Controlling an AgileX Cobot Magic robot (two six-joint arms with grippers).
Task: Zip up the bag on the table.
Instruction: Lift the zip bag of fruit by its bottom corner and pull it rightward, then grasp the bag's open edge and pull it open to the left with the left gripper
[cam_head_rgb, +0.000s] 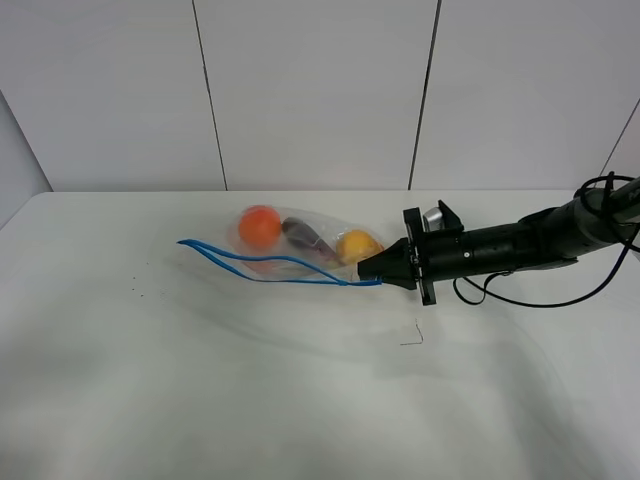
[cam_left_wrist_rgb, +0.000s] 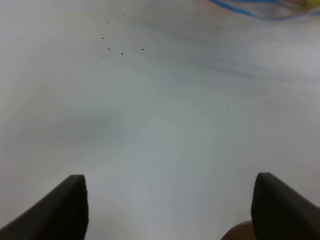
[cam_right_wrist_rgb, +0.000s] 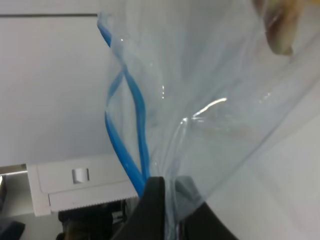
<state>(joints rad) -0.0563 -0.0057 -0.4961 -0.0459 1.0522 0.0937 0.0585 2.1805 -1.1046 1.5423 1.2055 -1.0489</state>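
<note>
The bag (cam_head_rgb: 300, 247) lies mid-table on the white table (cam_head_rgb: 300, 400). It is clear plastic with a blue zipper strip (cam_head_rgb: 260, 268) gaping open along its near edge; an orange, a purple and a yellow toy show inside. My right gripper (cam_head_rgb: 378, 270) reaches in from the right and is shut on the bag's right end at the zipper. The right wrist view shows its fingers (cam_right_wrist_rgb: 155, 205) pinching the clear plastic beside the blue strip (cam_right_wrist_rgb: 131, 125). My left gripper (cam_left_wrist_rgb: 170, 210) is open and empty over bare table; a bit of blue strip (cam_left_wrist_rgb: 250, 10) shows far off.
A small dark wire-like mark (cam_head_rgb: 412, 336) lies on the table near the right arm. Tiny dark specks (cam_head_rgb: 135, 290) dot the tabletop left of the bag. White wall panels stand behind the table.
</note>
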